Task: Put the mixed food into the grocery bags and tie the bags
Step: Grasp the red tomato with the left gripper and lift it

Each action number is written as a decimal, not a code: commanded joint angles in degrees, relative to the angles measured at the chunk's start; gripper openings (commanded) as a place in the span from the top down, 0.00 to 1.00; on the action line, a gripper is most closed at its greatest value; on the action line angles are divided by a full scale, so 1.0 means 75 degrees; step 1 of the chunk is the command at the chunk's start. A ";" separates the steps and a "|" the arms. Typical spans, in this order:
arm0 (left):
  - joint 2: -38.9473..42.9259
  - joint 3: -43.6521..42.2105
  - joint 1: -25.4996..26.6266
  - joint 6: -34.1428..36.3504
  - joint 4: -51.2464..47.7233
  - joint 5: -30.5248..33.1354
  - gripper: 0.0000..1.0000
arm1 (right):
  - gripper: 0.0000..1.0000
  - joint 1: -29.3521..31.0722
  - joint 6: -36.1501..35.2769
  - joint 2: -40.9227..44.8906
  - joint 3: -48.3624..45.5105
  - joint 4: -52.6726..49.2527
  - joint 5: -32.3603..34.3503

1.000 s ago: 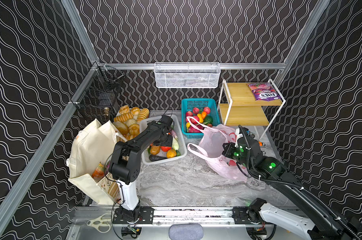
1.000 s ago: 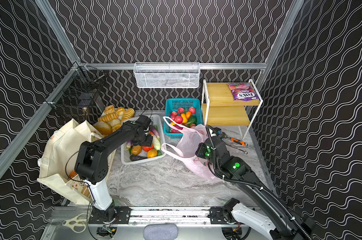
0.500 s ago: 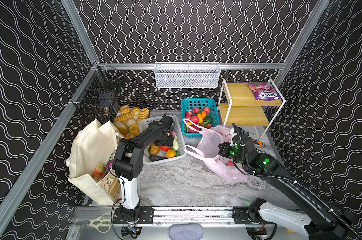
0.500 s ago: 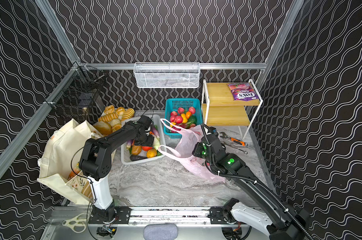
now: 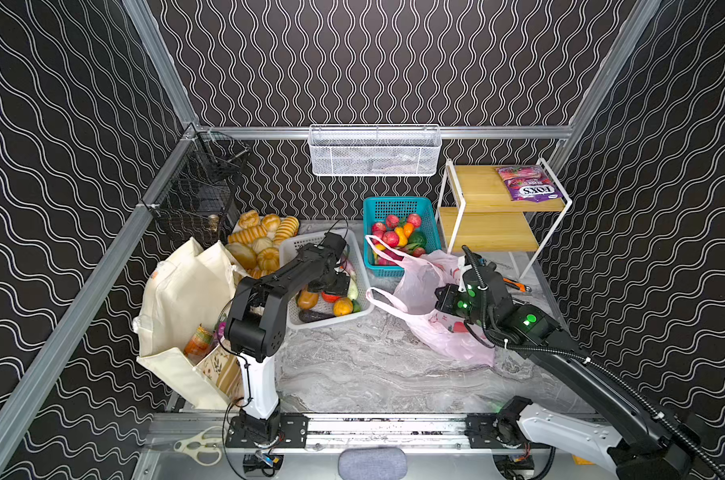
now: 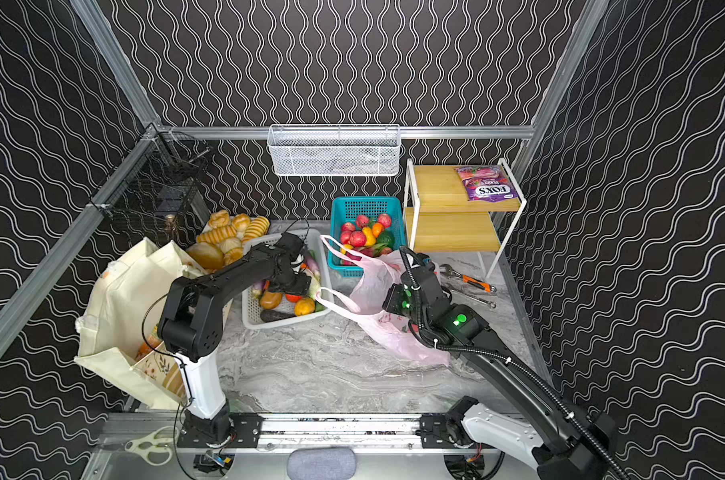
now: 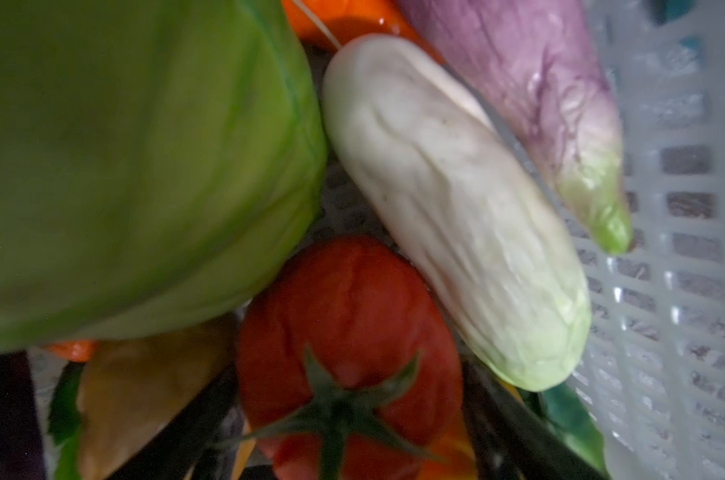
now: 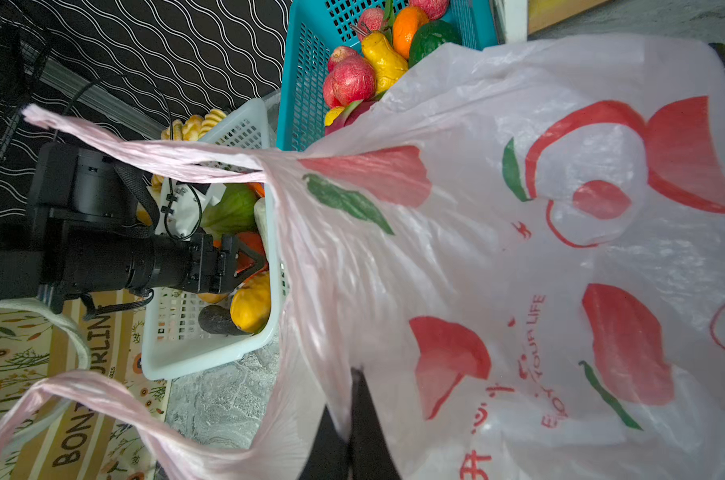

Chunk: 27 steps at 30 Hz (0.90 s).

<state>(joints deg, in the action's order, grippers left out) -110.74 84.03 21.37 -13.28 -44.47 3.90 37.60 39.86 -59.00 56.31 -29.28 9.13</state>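
My left gripper (image 5: 329,289) (image 7: 350,374) reaches into the white basket (image 5: 294,249), open, one dark finger on each side of the red tomato (image 7: 344,316). The green cabbage (image 7: 124,166) lies right beside the tomato. My right gripper (image 5: 443,297) (image 8: 350,374) is shut on the rim of the pink plastic bag (image 5: 427,286) (image 8: 518,249), holding its mouth up toward the basket. The cream tote (image 5: 186,291) slumps open at the left, with an orange packet (image 5: 198,338) inside. A purple FOX'S pouch (image 5: 527,189) lies on the wooden shelf (image 5: 489,232).
A white cucumber-like vegetable (image 7: 456,208) and a purple one (image 7: 539,83) lie against the basket wall. A teal fruit basket (image 5: 394,205) stands behind the pink bag, with bread rolls (image 5: 256,237) at the back left. Wrenches (image 5: 514,284) lie under the shelf and scissors (image 5: 194,446) on the front rail.
My right gripper has pulled the pink bag's rim to the left, toward the white basket. The left gripper has stayed in the basket over the tomato.
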 commanded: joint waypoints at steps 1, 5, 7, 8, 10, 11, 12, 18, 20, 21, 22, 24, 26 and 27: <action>0.0214 0.0104 -0.0013 0.0181 -0.0141 0.0033 0.26 | 1.00 0.0002 0.0075 0.0059 0.0054 0.0139 0.0070; 0.0972 0.0057 -0.0004 0.0034 -0.0211 0.0056 0.28 | 1.00 0.0002 0.0164 0.0017 -0.0040 0.0269 0.0119; 0.1435 -0.0005 -0.0003 -0.0081 -0.0252 0.0092 0.28 | 1.00 0.0002 0.0205 -0.0056 -0.0021 0.0304 0.0054; 0.1667 -0.0029 -0.0008 -0.0153 -0.0282 0.0091 0.27 | 1.00 0.0009 0.0216 -0.0111 -0.0032 0.0355 -0.0023; 0.2130 -0.0064 -0.0004 -0.0272 -0.0351 -0.0077 0.27 | 1.00 0.0005 0.0203 -0.0175 -0.0028 0.0482 -0.0204; 0.2371 -0.0098 -0.0004 -0.0340 -0.0341 -0.0245 0.28 | 1.00 0.0002 0.0200 -0.0195 -0.0039 0.0567 -0.0299; 0.2660 -0.0132 -0.0001 -0.0436 -0.0301 -0.0444 0.28 | 1.00 0.0002 0.0194 -0.0209 -0.0050 0.0646 -0.0356; 0.4459 -0.1115 0.0120 -0.1544 0.1350 -0.2008 0.33 | 1.00 0.0005 0.0042 -0.0227 -0.0067 0.0863 -0.0588; 0.4890 -0.1415 0.0350 -0.1925 0.2075 -0.2482 0.35 | 1.00 0.0002 -0.0032 -0.0212 -0.0084 0.0822 -0.0641; 0.5070 -0.1500 0.0556 -0.2004 0.2455 -0.2567 0.36 | 1.00 0.0001 -0.0115 -0.0187 -0.0110 0.0838 -0.0724; 0.5198 -0.1515 0.0742 -0.2047 0.2655 -0.2530 0.36 | 1.00 0.0005 -0.0193 -0.0157 -0.0154 0.0854 -0.0804; 0.5374 -0.1361 0.1230 -0.1964 0.2881 -0.2266 0.37 | 1.00 -0.0007 -0.0357 -0.0082 -0.0251 0.0872 -0.1057; 0.5434 -0.1172 0.1577 -0.1842 0.2942 -0.2012 0.37 | 1.00 -0.0009 -0.0444 0.0015 -0.0361 0.0902 -0.1305; 0.5459 -0.1076 0.1697 -0.1817 0.3000 -0.1915 0.37 | 1.00 -0.0002 -0.0493 0.0060 -0.0422 0.0941 -0.1480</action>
<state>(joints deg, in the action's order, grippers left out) -70.37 74.59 32.36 -26.61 -27.88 -11.20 37.50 38.09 -59.29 53.91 -24.23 1.63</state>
